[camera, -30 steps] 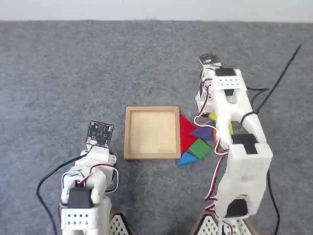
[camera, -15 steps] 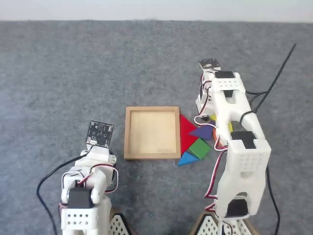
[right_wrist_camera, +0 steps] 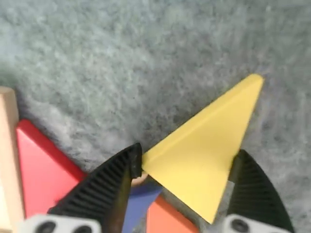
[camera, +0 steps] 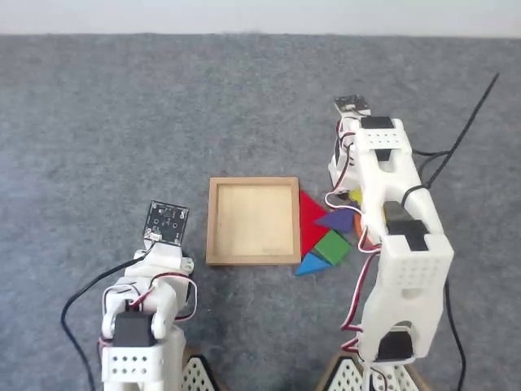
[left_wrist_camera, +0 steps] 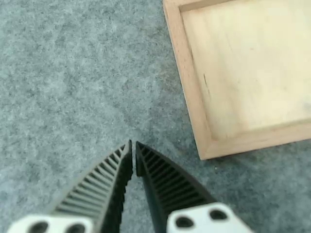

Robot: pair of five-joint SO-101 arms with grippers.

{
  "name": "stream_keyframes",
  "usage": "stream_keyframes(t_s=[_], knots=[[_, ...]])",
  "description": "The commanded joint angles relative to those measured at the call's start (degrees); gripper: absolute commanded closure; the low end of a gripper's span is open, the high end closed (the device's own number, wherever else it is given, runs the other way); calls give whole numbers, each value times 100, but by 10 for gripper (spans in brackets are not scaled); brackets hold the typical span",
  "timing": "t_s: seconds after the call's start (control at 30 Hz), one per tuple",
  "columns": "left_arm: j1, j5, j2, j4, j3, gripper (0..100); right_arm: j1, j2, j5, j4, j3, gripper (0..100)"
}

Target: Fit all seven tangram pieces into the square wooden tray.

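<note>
Now the right gripper (right_wrist_camera: 188,158) is closing on the flat yellow triangle (right_wrist_camera: 204,145), sharp tip pointing away from it; the left gripper (left_wrist_camera: 133,144) is closed.

The right gripper (right_wrist_camera: 187,158) is closing on the yellow triangle (right_wrist_camera: 209,141) near a red piece (right_wrist_camera: 39,170).
</note>
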Motion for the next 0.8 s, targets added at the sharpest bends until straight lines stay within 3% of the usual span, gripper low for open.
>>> stream_keyframes(t_s=[0.0, 0.33, 0.53, 0.77], knots=[[-18, 53, -114, 26, -66, 987, -22, -602, -62, 75, -211, 742], [-18, 53, -114, 26, -66, 987, -356, -1033, -79, 338, -237, 738], [-18, 53, -114, 26, -66, 987, -242, -690, -281, 312, -237, 619], [-18, 53, -114, 26, -66, 987, 22, -303, -281, -13, -237, 663]])
